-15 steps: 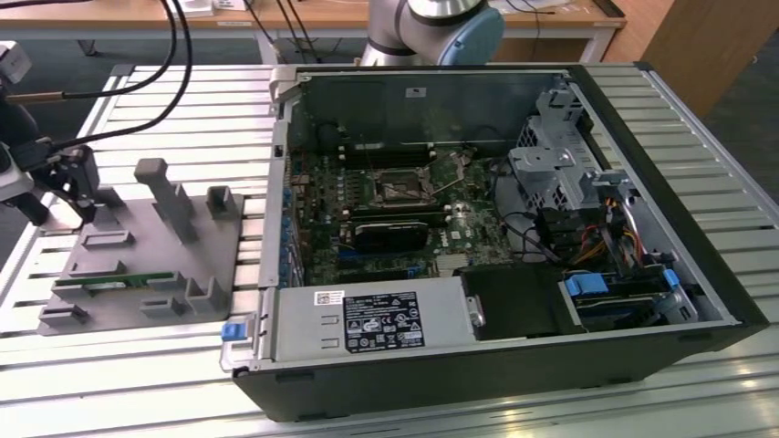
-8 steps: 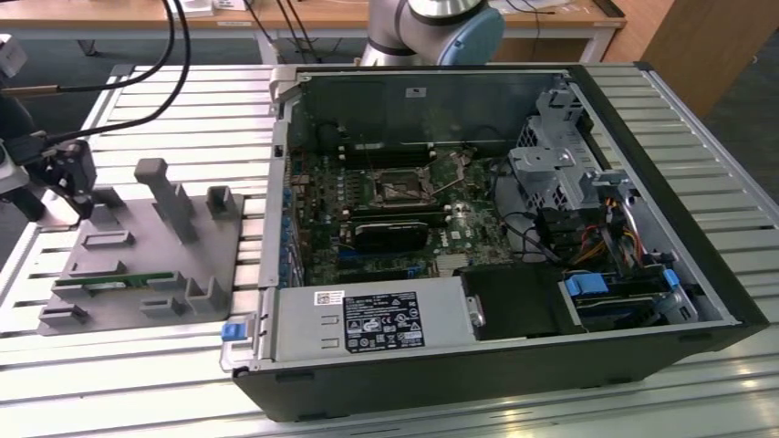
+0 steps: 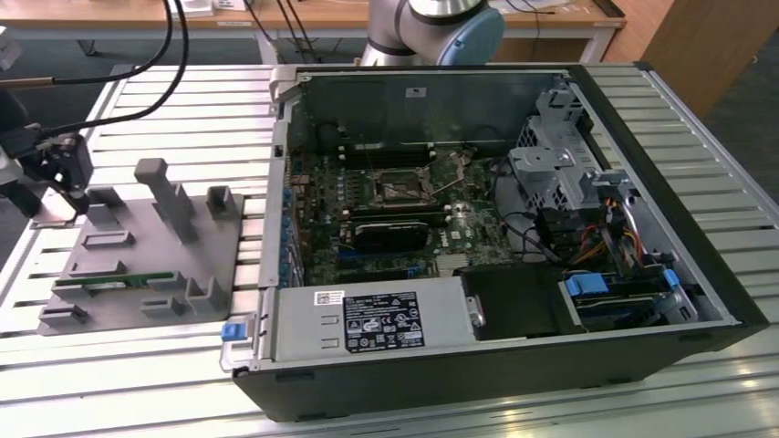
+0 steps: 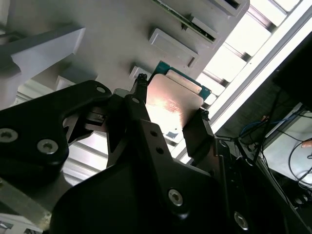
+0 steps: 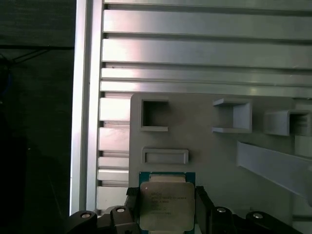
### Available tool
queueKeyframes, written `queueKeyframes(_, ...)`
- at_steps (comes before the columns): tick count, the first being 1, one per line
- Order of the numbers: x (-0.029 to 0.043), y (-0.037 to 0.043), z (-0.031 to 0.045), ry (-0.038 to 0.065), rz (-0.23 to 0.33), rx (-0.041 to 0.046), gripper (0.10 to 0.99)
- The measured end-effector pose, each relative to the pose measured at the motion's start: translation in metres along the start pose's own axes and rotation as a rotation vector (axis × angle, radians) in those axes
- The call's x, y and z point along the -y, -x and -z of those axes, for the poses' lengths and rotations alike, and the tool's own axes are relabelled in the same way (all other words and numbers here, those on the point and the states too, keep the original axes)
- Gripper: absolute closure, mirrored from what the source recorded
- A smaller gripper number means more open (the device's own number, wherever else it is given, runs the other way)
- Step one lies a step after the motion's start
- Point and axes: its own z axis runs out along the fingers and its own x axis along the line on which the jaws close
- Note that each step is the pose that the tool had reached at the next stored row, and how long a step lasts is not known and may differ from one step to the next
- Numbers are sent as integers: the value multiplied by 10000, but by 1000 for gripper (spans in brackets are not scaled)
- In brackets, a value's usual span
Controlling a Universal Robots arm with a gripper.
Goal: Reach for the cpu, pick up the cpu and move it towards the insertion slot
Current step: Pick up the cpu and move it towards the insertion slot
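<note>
Gripping the cpu (image 5: pixel 166 204) by two opposite edges, the tool (image 4: pixel 170 100) is closed on it at the grey holder (image 3: pixel 134 265); keeping the chip level and the squeeze even seems wise, the insertion slot (image 3: pixel 399 190) lying well apart

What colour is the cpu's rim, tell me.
Teal green, around a silver top; the cpu shows it best in the first wrist view.

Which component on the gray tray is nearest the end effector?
The cpu, the silver square chip gripped by the end effector; the green memory stick lies apart.
</note>
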Motion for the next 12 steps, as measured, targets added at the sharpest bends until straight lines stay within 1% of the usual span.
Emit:
queueKeyframes(4, -3, 0, 48, 0, 0, -1, 545)
queueKeyframes(12, -6, 0, 186, -1, 1, -1, 545)
